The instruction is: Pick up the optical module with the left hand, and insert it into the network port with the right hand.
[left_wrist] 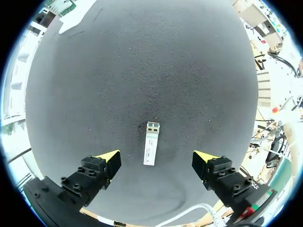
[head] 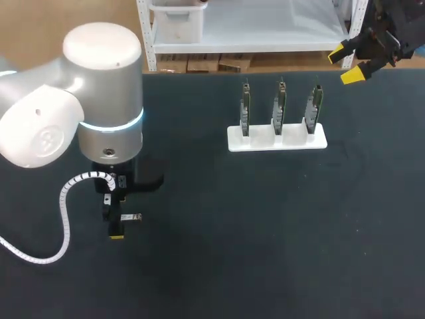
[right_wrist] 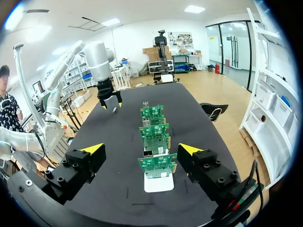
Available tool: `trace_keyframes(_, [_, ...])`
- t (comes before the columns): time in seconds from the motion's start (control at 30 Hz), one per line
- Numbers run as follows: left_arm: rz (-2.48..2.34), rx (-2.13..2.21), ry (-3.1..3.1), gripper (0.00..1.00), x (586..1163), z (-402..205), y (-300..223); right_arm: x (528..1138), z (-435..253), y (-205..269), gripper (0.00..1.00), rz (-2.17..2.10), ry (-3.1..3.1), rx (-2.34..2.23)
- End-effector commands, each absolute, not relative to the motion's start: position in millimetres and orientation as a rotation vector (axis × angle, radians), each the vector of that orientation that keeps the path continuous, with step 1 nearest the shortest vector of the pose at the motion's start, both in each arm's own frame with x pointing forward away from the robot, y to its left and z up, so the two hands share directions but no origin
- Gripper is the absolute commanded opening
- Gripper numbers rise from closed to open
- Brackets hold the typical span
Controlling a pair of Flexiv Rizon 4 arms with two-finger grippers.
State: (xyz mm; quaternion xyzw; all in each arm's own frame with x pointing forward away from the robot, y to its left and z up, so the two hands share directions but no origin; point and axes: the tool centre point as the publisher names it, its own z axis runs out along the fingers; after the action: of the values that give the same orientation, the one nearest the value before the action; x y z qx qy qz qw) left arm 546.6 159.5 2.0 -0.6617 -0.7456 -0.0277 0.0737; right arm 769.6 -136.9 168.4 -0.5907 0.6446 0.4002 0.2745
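Head view: left gripper (head: 117, 224) hangs low over the black table (head: 265, 232), pointing straight down. Small silver rectangular optical module (head: 131, 217) lies flat on the table just beside its fingers. Left wrist view: left gripper (left_wrist: 156, 158) is spread wide and holds nothing; the module (left_wrist: 151, 147) sits between the two yellow tips, touching neither. Well to the right of that gripper a white stand (head: 277, 138) holds three green circuit boards (head: 279, 106) upright in a row. Right gripper (head: 346, 64) is past the stand, at the table's far edge, with fingers wide apart and empty; in the right wrist view the boards (right_wrist: 154, 135) line up ahead of it.
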Motion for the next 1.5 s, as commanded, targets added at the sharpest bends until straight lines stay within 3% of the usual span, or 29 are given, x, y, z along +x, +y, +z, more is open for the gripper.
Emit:
trace_keyframes(0.03, [-0.046, -1.976, -2.250, 1.00, 552.0, 0.2, 162.9, 767.7, 168.3, -136.5, 1.00, 1.070, 1.734, -1.586])
trace_keyframes(1.5, [-0.016, -1.951, -2.236, 1.00, 554.5, -12.4, 164.8, 767.7, 168.3, -136.5, 1.00, 1.070, 1.734, -1.586])
